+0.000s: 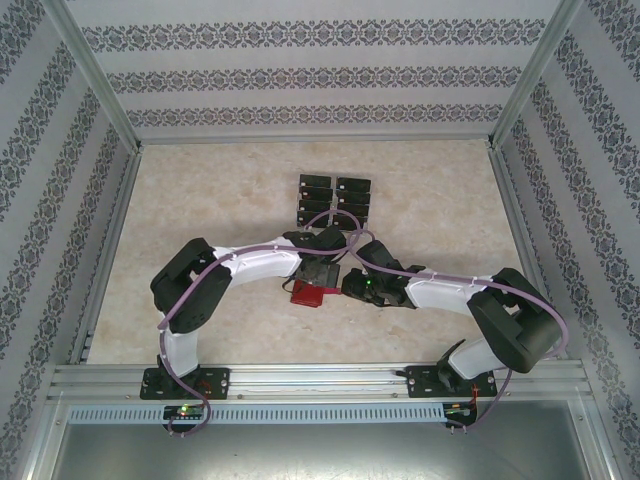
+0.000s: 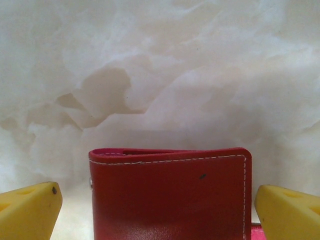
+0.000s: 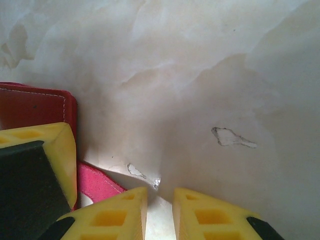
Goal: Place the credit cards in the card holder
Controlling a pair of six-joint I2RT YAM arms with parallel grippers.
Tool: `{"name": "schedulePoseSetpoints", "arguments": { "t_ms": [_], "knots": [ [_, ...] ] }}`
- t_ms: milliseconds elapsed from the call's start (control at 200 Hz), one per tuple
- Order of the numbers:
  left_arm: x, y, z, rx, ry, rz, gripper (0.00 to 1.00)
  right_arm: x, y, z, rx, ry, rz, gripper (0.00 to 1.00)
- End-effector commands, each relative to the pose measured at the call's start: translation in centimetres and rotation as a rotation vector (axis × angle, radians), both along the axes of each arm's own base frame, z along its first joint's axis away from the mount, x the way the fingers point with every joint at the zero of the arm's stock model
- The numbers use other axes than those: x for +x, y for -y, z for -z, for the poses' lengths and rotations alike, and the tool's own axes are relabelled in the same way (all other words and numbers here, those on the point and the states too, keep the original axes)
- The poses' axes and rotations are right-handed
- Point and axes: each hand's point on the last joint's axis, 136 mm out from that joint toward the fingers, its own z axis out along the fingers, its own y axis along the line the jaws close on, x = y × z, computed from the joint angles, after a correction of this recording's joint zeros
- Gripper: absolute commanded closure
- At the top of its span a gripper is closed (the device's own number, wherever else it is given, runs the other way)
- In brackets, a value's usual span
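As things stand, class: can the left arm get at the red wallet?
Probably yes. The left gripper is open, its yellow fingers either side of the red wallet, with nothing between.

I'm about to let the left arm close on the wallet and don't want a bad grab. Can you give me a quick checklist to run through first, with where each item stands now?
1. Card holder sits between the left gripper's fingers: ok, one yellow finger on each side, with gaps.
2. Left gripper open enough: ok, neither finger touches the red leather yet.
3. Card holder closed and flat: cannot tell; a pink strip sticks out beside it.
4. Right gripper out of the way: not ok, it is close beside the holder, fingers nearly together, holding nothing.
5. Credit cards undisturbed: ok, grouped in rows on the table beyond both arms.
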Motion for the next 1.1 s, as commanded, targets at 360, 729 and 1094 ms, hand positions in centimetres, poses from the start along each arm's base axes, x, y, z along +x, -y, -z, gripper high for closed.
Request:
{"name": "schedulePoseSetpoints", "arguments": {
  "t_ms": [360, 729, 1094],
  "knots": [
    [-0.2, -0.7, -1.4, 0.053, 0.023, -0.011, 0.00, -0.2, 1.1, 0.8, -0.028, -0.007, 0.013, 0.77],
    [-0.1, -2.6, -4.1, 0.070, 0.065, -0.019, 0.00, -0.1, 1.5, 1.1, -0.032, -0.012, 0.021, 0.77],
    [-0.2, -6.2, -5.3, 0.070, 0.082, -0.072, 0.00, 0.2, 2.0, 0.4, -0.028, -0.001, 0.027, 0.77]
  ]
}}
